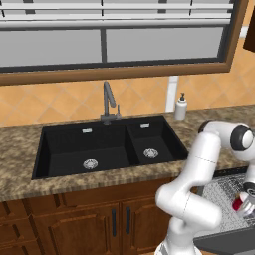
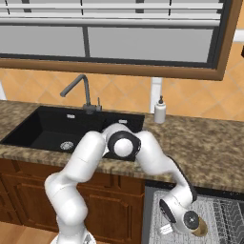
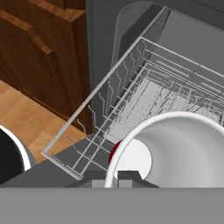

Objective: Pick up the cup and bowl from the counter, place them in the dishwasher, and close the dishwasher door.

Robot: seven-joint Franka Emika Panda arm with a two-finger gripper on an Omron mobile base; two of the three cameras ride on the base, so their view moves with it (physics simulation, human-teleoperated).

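Note:
My gripper [image 3: 112,178] is shut on the rim of the red cup [image 3: 175,148], whose whitish inside faces the hand view. From the left base view the cup [image 1: 239,203] hangs in the gripper [image 1: 246,201] over the grey wire rack [image 1: 221,191] of the open dishwasher. In the right base view the hand [image 2: 183,220] is low over the rack [image 2: 221,214], and the tan-brown bowl [image 2: 202,228] peeks out just right of it. The dark dishwasher door [image 1: 224,242] lies open and flat below the rack. The speckled counter [image 2: 209,143] runs above.
A black double sink [image 1: 107,144] with a faucet [image 1: 107,102] is set into the counter, and a white soap dispenser [image 1: 181,107] stands to the right of it. Brown wooden cabinets [image 1: 84,219] flank the dishwasher on the left. My own arm [image 2: 90,157] arches over the counter edge.

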